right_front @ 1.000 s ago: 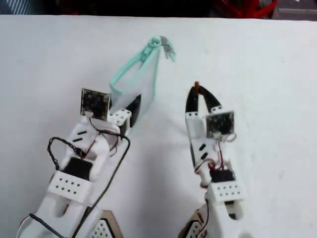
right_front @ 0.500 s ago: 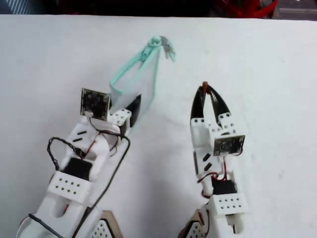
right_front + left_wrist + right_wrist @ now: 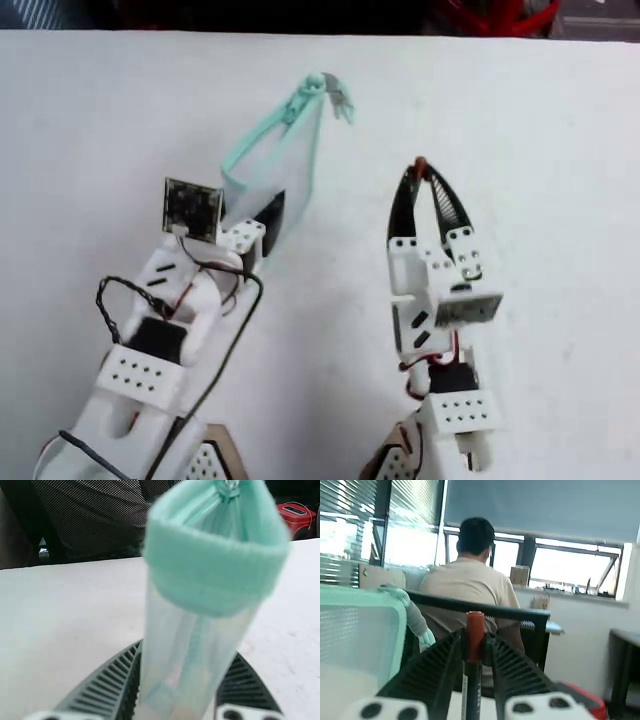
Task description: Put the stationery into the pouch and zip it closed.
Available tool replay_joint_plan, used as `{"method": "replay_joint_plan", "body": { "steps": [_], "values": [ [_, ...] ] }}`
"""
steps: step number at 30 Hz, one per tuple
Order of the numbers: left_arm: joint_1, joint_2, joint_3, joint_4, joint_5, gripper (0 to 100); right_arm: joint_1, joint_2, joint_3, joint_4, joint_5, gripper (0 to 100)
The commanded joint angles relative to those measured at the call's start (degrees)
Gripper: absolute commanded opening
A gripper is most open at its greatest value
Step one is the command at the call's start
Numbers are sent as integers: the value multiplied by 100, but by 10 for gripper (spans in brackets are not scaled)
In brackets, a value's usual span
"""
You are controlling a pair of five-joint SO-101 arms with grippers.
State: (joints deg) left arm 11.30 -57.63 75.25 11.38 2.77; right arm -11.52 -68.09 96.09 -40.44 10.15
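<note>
— Why clamped so low on the pouch [image 3: 278, 160]?

— Probably to leave the mint-edged mouth free. Pinched at its near end in the left gripper [image 3: 266, 216], which is closed narrow on the clear plastic. Stretched from there toward 1 o'clock, with the zip pull [image 3: 340, 100] at the far tip. Looks unzipped, judging by the two mint edges spread apart, though hard to swear to. Resting on the counter or lifted off it: impossible to tell.

— And the pen [image 3: 419, 163]?

— Nipped between the tips of the right gripper [image 3: 420, 176], red cap poking up. Well apart from the pouch, off at its 3 o'clock. Held upright, presumably for sliding in end-first. Not yet inside, so loading and zipping both left to do.

— Underneath, and beyond?

— Plain white counter [image 3: 540, 120]. Past its 12 o'clock edge, a dark strip with something red [image 3: 490, 14]. Farther back, from the wrists: a black mesh chair back [image 3: 85, 515], bright windows [image 3: 570, 565] and slatted blinds [image 3: 350, 500].
</note>
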Motion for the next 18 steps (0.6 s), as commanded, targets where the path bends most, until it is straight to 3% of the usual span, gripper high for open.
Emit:
{"method": "replay_joint_plan", "body": {
  "steps": [1, 5, 12, 18],
  "values": [
    [92, -57, -9, -114, -62, 210, -523, -84, -193, -593, 1213, 18],
    [92, -75, -9, -105, -53, 210, -1499, -84, -396, -866, 2813, 18],
    [92, -66, -9, -105, -53, 210, -2949, -84, -1125, -927, 4809, 18],
    [92, -57, -9, -105, -53, 210, -2985, -84, -2470, -426, 5231, 17]
  ]
}}
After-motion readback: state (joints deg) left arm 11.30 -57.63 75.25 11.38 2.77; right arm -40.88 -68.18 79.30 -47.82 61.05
